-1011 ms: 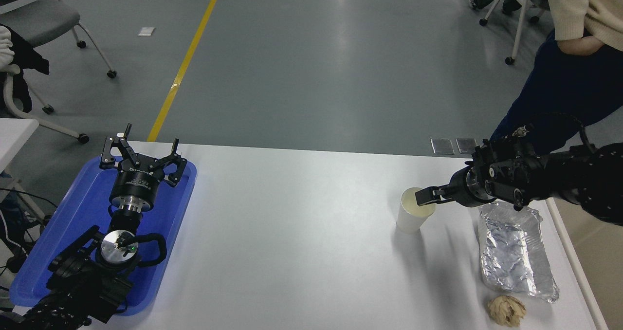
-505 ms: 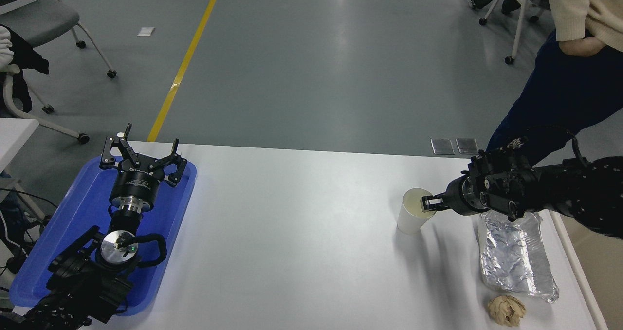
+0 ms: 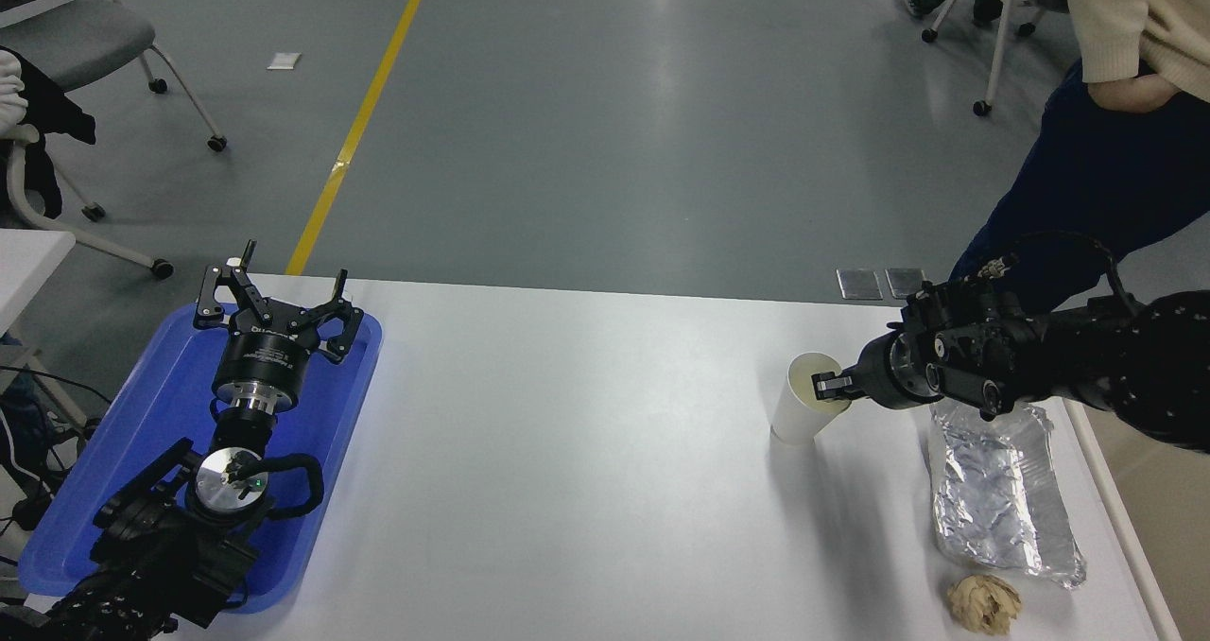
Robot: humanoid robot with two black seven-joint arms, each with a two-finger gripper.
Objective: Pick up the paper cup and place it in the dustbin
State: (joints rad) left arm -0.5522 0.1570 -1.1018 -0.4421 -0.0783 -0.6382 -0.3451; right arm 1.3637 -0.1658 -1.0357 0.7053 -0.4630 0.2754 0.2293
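Note:
The paper cup [image 3: 796,416] is small and white with a cream inside and stands at the right of the white table [image 3: 567,452], tilted a little. My right gripper [image 3: 828,386] comes in from the right edge and is shut on the cup's near-right rim. My left gripper [image 3: 276,293] is parked at the lower left over the blue tray [image 3: 151,414], its fingers spread open and empty. The dustbin is partly in view at the right edge.
A crinkled silver foil packet [image 3: 1000,490] lies just right of the cup, under my right arm. A crumpled tan paper ball [image 3: 984,602] lies near the table's front right. A person [image 3: 1115,140] stands at the far right corner. Wheeled chairs stand on the floor behind.
My right gripper has closed on the cup's rim. The cup has shifted slightly up and to the right and now tilts. The left arm has not moved.

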